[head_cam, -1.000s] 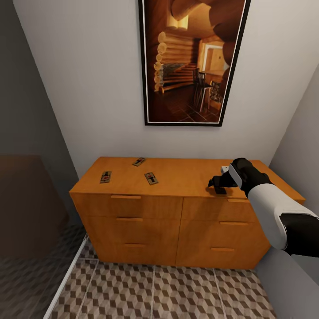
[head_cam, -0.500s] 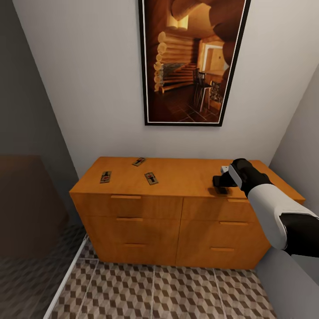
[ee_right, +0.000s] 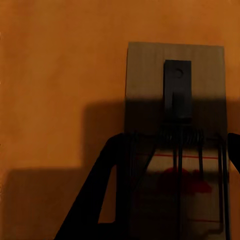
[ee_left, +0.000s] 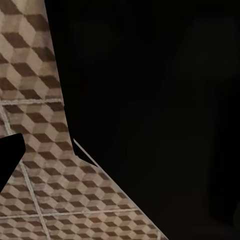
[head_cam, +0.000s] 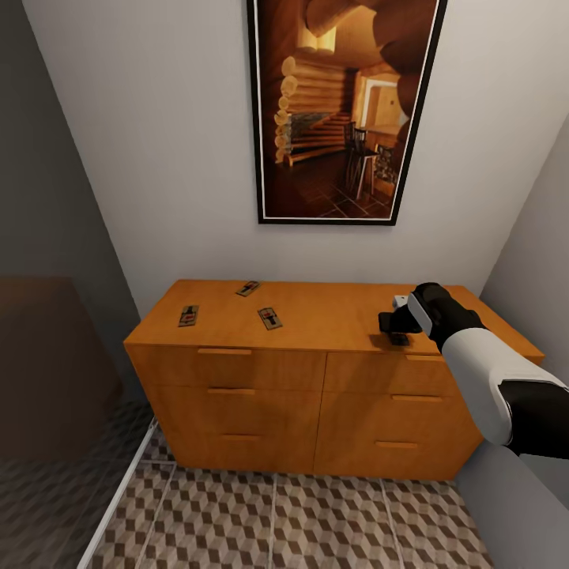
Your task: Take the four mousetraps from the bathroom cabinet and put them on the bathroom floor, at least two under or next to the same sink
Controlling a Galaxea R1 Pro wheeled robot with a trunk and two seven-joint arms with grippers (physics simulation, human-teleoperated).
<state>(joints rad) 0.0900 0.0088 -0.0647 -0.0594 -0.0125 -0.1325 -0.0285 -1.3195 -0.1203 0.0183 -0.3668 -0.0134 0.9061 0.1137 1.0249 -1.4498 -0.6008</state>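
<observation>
On the orange wooden cabinet [head_cam: 332, 304], three mousetraps lie towards the left of its top: one [head_cam: 188, 315] near the left edge, one [head_cam: 248, 288] at the back, one [head_cam: 270, 318] nearer the middle. My right gripper [head_cam: 393, 330] rests low on the cabinet top at the right. In the right wrist view its dark fingers [ee_right: 107, 200] press against both long edges of a fourth mousetrap [ee_right: 175, 90], which still lies flat on the wood. The bathroom floor [head_cam: 316, 521] with its cube-pattern tiles lies below the cabinet. The bathroom sink is out of view.
A large framed picture [head_cam: 344, 111] hangs on the wall above the cabinet. A dark translucent panel [head_cam: 47, 371] with a white bottom rail [head_cam: 118, 494] stands at the left, and a grey wall [head_cam: 537, 237] closes the right. The left wrist view shows floor tiles [ee_left: 30, 75] beside a large dark shape [ee_left: 160, 100].
The right gripper's fingers have drawn together around the mousetrap on the right of the cabinet top. The arm and the other three mousetraps have stayed in place.
</observation>
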